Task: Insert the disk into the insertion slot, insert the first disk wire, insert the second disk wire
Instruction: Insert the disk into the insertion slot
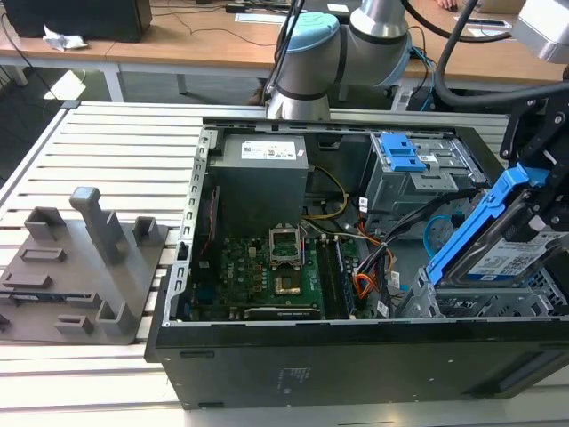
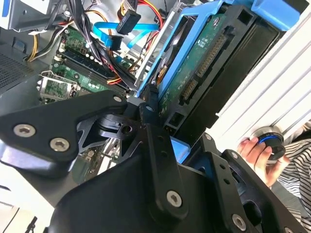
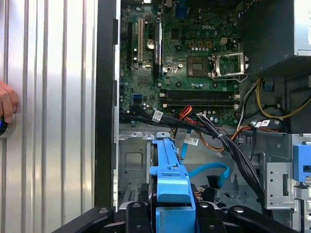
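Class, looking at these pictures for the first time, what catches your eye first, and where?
The silver hard drive in its bright blue plastic carrier, at the exterior view's right, held tilted in the black pincer. Next, the green motherboard lying inside the open black computer case.

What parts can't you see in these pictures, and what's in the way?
- The disk: in the exterior view, its far end runs off the picture's right edge.
- The insertion slot: in the exterior view, the tilted disk covers its inside.
- The second disk wire: in the exterior view, its lower end goes behind the disk.
- A person's hand: in the first wrist view, cut off by the edge.
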You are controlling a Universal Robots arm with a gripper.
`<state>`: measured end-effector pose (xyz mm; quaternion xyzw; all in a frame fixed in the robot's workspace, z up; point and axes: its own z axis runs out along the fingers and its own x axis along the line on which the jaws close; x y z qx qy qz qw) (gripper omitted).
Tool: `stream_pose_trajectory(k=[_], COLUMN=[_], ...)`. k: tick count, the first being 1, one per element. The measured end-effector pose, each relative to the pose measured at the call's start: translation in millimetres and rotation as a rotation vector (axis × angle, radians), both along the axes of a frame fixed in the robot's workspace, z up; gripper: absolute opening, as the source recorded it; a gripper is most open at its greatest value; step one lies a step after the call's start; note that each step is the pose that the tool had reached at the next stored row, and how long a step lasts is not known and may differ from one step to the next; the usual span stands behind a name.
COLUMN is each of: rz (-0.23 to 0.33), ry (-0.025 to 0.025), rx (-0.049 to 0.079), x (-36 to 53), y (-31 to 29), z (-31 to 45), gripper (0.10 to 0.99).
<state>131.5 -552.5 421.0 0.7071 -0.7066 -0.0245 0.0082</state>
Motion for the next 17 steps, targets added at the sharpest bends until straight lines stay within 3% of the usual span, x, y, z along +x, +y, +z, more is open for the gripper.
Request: stream_pose_trajectory(k=[7, 11, 14, 15, 16, 17], rz=[0.000, 0.000, 0.000, 0.000, 0.000, 0.000], ry=[0.0010, 0.0009, 0.0009, 0.0009, 0.0009, 0.0009], rx=[0.000, 0.001, 0.001, 0.001, 0.001, 0.001], x=[0.0, 0.0, 0.0, 0.0, 0.0, 0.0], y=[0.0, 0.0, 0.0, 0.0, 0.0, 0.0], z=[-22.1, -22.4, -22.4, -22.4, -22.4, -22.4], gripper=[0.365, 0.365, 0.439, 0.427, 0.294, 0.235])
